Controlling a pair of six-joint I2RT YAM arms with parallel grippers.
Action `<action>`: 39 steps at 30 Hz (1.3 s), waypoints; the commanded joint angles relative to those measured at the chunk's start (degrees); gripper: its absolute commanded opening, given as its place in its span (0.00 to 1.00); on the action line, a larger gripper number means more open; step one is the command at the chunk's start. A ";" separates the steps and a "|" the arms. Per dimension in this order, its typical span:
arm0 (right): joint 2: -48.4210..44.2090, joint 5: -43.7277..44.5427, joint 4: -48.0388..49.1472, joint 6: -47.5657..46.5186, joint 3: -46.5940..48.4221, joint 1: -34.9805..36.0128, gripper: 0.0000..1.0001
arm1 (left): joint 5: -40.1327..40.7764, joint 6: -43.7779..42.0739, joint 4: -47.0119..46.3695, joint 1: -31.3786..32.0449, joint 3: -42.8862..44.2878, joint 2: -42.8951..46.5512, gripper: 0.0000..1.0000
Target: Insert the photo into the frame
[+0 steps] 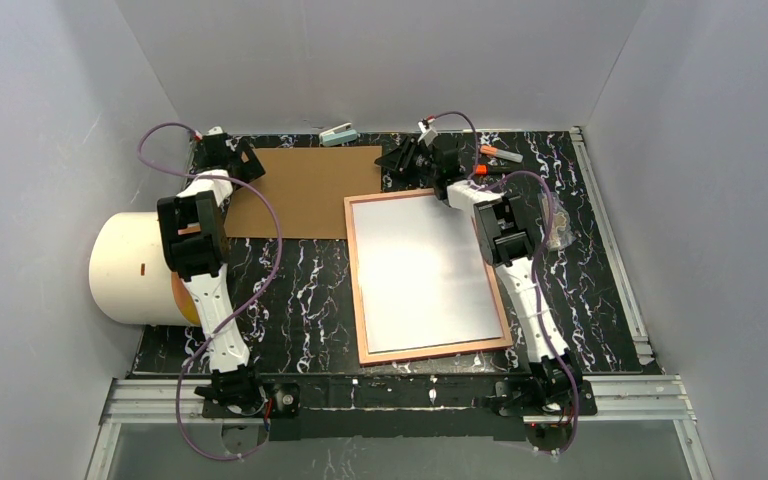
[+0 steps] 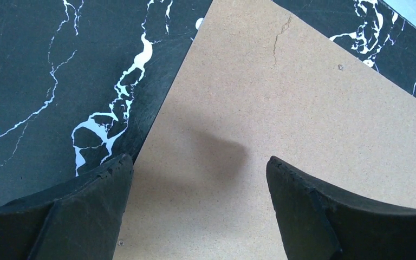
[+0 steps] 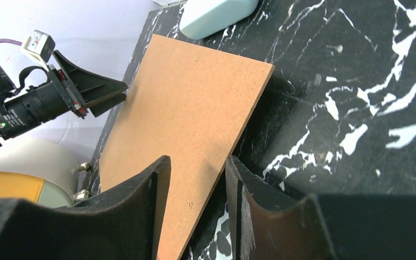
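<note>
The photo (image 1: 425, 265) lies white back up inside the frame (image 1: 440, 351). Only the frame's thin pinkish-tan rim shows around it. The pair lies flat on the black marbled table (image 1: 300, 300), right of centre and nearer than the other things.

Beyond the frame's far left corner lies a brown backing board (image 1: 305, 185), its near right corner overlapped by the frame and stretching left along the far side.

The right gripper (image 1: 388, 168) reaches over the frame's far edge to the board's right end. In its wrist view its jaws stand partly apart with the board's edge (image 3: 184, 119) running between them, clamped on nothing. The right arm crosses above the frame's right side.

The left gripper (image 1: 253, 165) hangs over the board's far left corner with its jaws spread wide and nothing between them.

A pale blue-green object (image 1: 340, 133) sits at the far edge beside the board. Orange-capped markers (image 1: 500, 155) and a clear packet (image 1: 558, 230) lie to the right, and a white cylinder (image 1: 135, 270) lies off the left side.
</note>
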State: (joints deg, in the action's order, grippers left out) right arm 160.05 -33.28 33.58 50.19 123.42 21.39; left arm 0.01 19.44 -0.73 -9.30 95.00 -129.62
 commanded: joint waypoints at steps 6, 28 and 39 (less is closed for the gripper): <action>5.48 -9.56 6.67 2.30 8.22 4.60 0.56 | -14.19 3.72 2.43 2.97 -3.34 -0.34 0.86; 3.19 -7.19 10.28 -12.24 6.56 5.78 0.56 | -5.73 4.23 4.19 5.91 -8.59 7.34 0.91; -11.88 14.28 -9.99 -17.56 -7.13 3.46 0.56 | 18.53 3.60 17.31 8.51 -4.39 13.33 0.98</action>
State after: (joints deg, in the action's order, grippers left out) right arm 156.83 -23.75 33.21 35.48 119.24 22.74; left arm 13.76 20.69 9.69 -2.63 88.47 -123.04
